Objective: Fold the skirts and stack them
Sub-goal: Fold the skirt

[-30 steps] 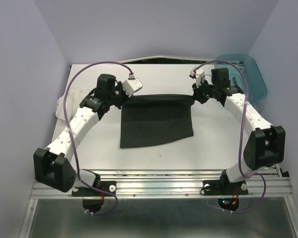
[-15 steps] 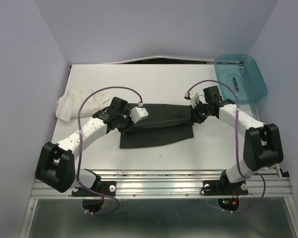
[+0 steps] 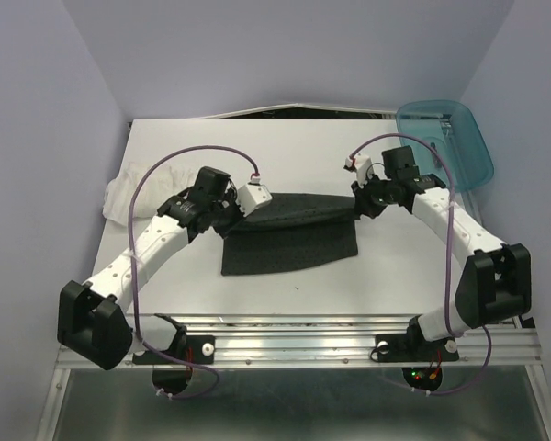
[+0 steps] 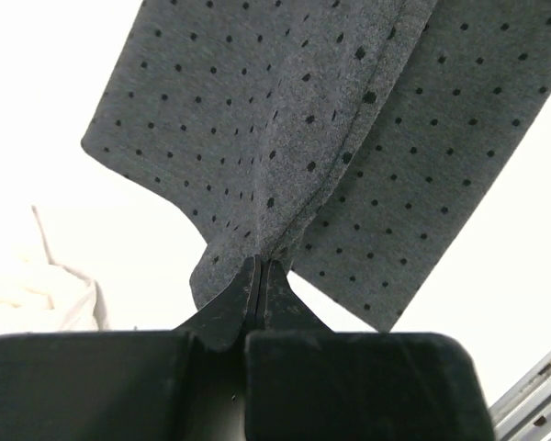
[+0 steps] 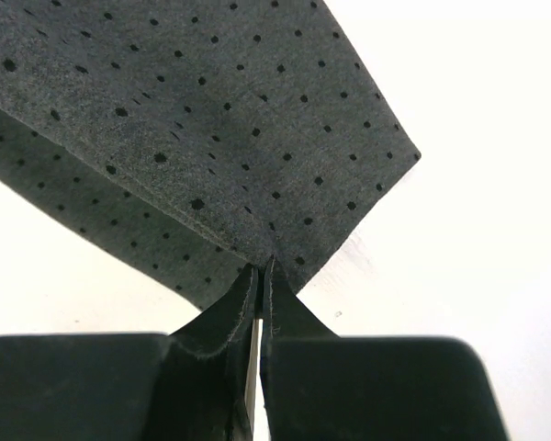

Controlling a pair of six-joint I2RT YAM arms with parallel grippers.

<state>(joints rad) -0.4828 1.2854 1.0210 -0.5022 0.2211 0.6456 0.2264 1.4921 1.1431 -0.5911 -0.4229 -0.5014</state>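
Note:
The charcoal dotted skirt lies mid-table with its far edge lifted and folded toward the near edge. My left gripper is shut on its left far corner; the left wrist view shows the cloth pinched at the fingertips. My right gripper is shut on the right far corner; the right wrist view shows the cloth pinched there. The white ruffled skirt lies bunched at the table's left edge, partly hidden behind the left arm.
A teal plastic bin stands at the table's far right corner. The white table ends at a metal rail along the near edge. Purple walls close in on left, right and back.
Both grippers carried the skirt's far edge toward the near edge, folding it over, then drew slightly back and up. Both stayed shut on the cloth.

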